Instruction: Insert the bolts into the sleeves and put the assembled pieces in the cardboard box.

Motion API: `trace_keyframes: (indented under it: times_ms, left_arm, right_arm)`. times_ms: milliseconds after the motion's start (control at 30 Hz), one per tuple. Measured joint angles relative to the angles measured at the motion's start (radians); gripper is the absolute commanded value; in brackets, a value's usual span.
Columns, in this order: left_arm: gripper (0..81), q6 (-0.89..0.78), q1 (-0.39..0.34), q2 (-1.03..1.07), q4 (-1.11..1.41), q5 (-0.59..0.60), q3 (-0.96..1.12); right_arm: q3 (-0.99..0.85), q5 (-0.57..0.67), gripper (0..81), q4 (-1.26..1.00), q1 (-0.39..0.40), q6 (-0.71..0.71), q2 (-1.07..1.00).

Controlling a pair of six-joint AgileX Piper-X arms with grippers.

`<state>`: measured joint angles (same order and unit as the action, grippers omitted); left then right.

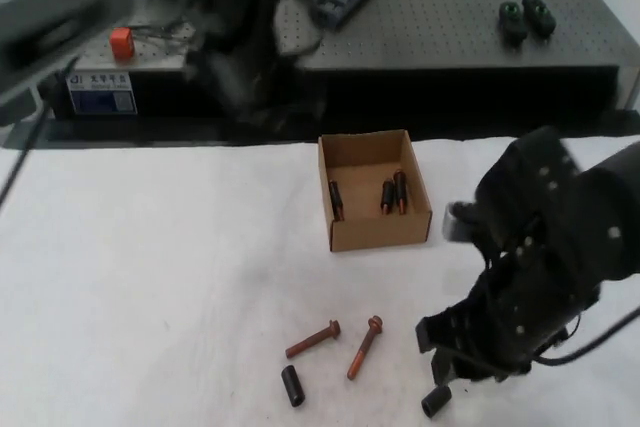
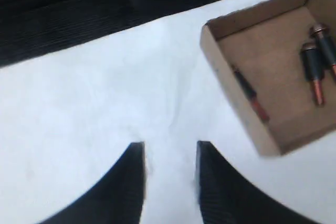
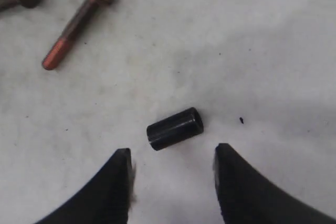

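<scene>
The right claw (image 3: pixel 172 155) hung spread wide over a black sleeve (image 3: pixel 175 128). The left claw (image 2: pixel 169 148) gaped beside the cardboard box (image 2: pixel 257 17).

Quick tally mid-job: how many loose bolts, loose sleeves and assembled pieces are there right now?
Loose bolts: 2
Loose sleeves: 2
Assembled pieces in the cardboard box: 3
Total: 7

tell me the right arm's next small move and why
Probably lower the right gripper over the sleeve and close: it lies loose on the cloth just ahead of the open jaws, and two bare bolts wait nearby.
</scene>
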<state>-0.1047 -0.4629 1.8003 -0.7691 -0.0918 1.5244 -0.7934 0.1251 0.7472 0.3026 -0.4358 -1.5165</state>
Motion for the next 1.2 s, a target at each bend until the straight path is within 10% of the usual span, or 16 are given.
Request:
trace_keyframes:
  times_ms: [367, 800, 1033, 1200]
  left_arm:
    - [24.2, 0.000, -0.002, -0.401, 0.099, 0.033, -0.507]
    - [24.2, 0.000, -0.002, -0.418, 0.064, 0.053, -0.524]
    - [24.2, 0.000, -0.002, -0.418, 0.064, 0.075, -0.524]
    - [24.2, 0.000, -0.002, -0.418, 0.064, 0.078, -0.524]
  right_arm:
    - [0.000, 0.042, 38.9, -0.100, 0.014, -0.219, -0.097]
    - [-0.009, 0.016, 24.0, -0.120, 0.070, -0.256, -0.131]
    - [-0.011, 0.011, 40.4, -0.143, 0.070, -0.252, -0.132]
    - [-0.013, -0.004, 26.9, -0.180, 0.072, -0.250, -0.135]
